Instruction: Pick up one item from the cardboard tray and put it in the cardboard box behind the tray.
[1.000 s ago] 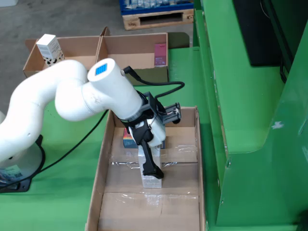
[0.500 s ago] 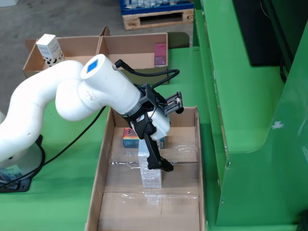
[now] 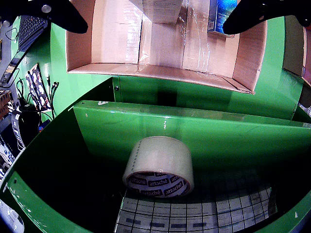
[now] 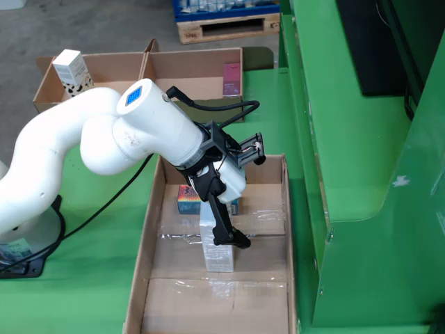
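A long cardboard tray (image 4: 147, 236) lies on the green table; its floor fills the top of the wrist view (image 3: 116, 43). In it stand a white carton (image 4: 217, 256) and a blue box (image 4: 188, 200). My gripper (image 4: 245, 195) hangs over the tray with its jaws wide open and nothing held. One black finger (image 4: 226, 226) reaches down beside the white carton's top. In the wrist view the gripper (image 3: 158, 13) shows two black fingertips at the upper corners, with the white carton (image 3: 160, 10) between them and the blue box (image 3: 221, 14) by the right one.
Two open cardboard boxes (image 4: 191, 69) stand at the back; the left one (image 4: 97, 73) holds a white spotted carton (image 4: 71, 69), the right a pink item (image 4: 231, 78). In the wrist view a green bin (image 3: 194, 131) holds a tape roll (image 3: 159, 166). A green frame (image 4: 348, 139) borders the tray's right.
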